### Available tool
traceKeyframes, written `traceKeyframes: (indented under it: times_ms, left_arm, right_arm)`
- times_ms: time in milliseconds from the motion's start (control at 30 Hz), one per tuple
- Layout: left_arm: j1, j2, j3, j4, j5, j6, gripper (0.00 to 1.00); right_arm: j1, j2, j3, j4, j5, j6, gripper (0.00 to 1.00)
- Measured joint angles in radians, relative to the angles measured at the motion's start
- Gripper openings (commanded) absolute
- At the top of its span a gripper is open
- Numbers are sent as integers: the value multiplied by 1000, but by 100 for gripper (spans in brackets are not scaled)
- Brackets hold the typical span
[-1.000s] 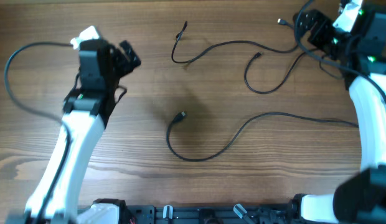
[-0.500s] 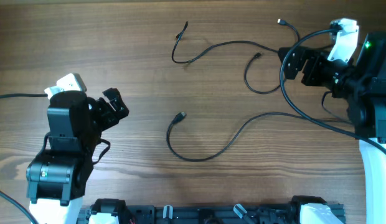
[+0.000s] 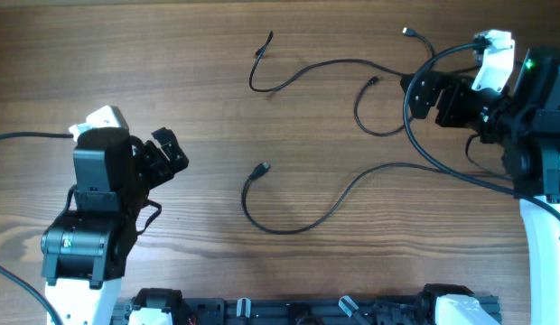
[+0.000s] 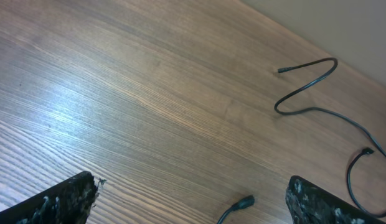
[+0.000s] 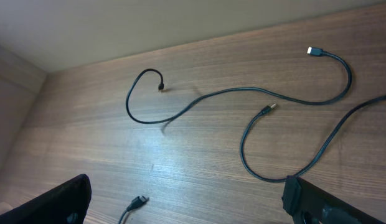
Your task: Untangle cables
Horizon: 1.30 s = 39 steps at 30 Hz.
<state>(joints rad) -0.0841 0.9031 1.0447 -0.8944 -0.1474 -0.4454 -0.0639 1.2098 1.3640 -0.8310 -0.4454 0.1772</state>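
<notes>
- The left gripper (image 3: 169, 155) hangs over the left part of the wooden bench (image 3: 199, 108). Its jaws are wide apart, gripping nothing, and aimed right and toward the far side.
- A broad stretch of bare wood separates it from the nearest plug, so there is open room here.
- Three thin black cables (image 3: 303, 226) lie flat on the middle and right of the bench.
- The lower cable (image 3: 352, 185) starts at a plug near the centre that points to the far right. It curls into a loop toward the near edge, then runs lengthwise to the right.
- The upper cable (image 3: 334, 63) also runs left to right. A small hook at its left end points toward the far edge, and its right-hand plug lies near the far right corner.
- In the right wrist view, the bench's far edge meets a pale wall just behind this cable.
- The middle cable (image 3: 375, 129) curls into a loop, then runs on to the right. Its plug points to the far right, just beside the upper cable without touching it.
- The right gripper (image 3: 434, 97) hovers over that loop's right side, jaws wide apart, with the cord passing just beside one finger.
- The arm's thick wire (image 3: 411, 126) arcs over the lower cable's right stretch.
</notes>
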Motion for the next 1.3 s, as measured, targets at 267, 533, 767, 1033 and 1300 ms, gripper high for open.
traceKeyframes:
  times_ms: [267,533,767,1033,1300]
  left_arm:
    - [0,42,0,0,0,0,100]
    - [0,89,0,2,0,0,100]
    - [0,99,0,24,0,0,100]
    - [0,99,0,34,0,0,100]
    - [0,99,0,34,0,0,100]
  right_arm:
    - [0,12,0,0,0,0,100]
    - [0,29,0,0,0,0,100]
    - [0,43,0,0,0,0,100]
    - [0,43,0,0,0,0,100]
    - [0,43,0,0,0,0,100]
